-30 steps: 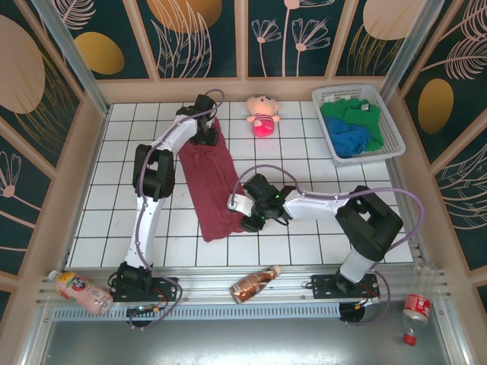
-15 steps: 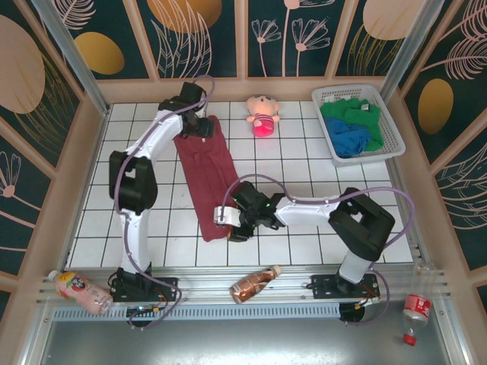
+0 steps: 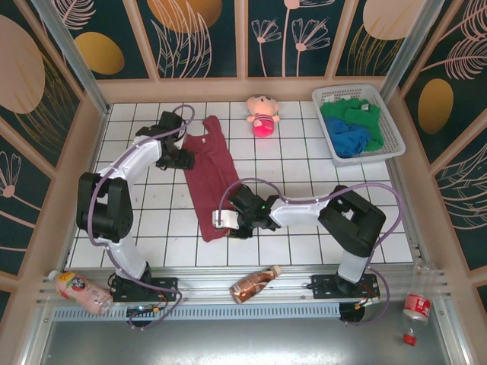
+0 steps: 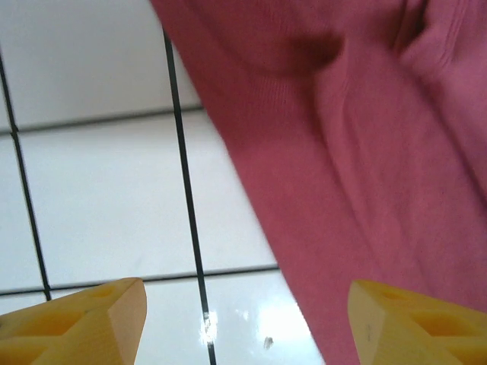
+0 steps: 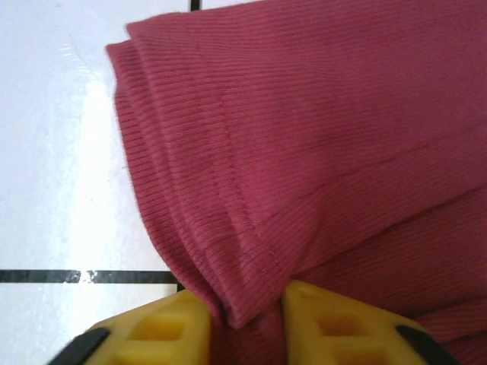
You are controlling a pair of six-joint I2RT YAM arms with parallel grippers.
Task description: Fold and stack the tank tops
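Right fingers (image 5: 152,334) close on the maroon ribbed cloth tank top's (image 5: 319,129) hem, layers clear at the wrist, while left fingers (image 4: 76,323) gape at its edge.

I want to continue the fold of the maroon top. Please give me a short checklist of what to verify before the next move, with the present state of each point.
1. Right gripper holds the hem: not yet, closing on a fold at the near end of the maroon tank top.
2. All layers of that fold are in the grip: cannot tell.
3. Left gripper holds cloth: not ok, open at the top's left edge, gripping nothing.
4. Pink doll is out of the way: ok, it lies apart from the far end.
5. Green top and blue top are out of the way: ok, both lie in the basket.
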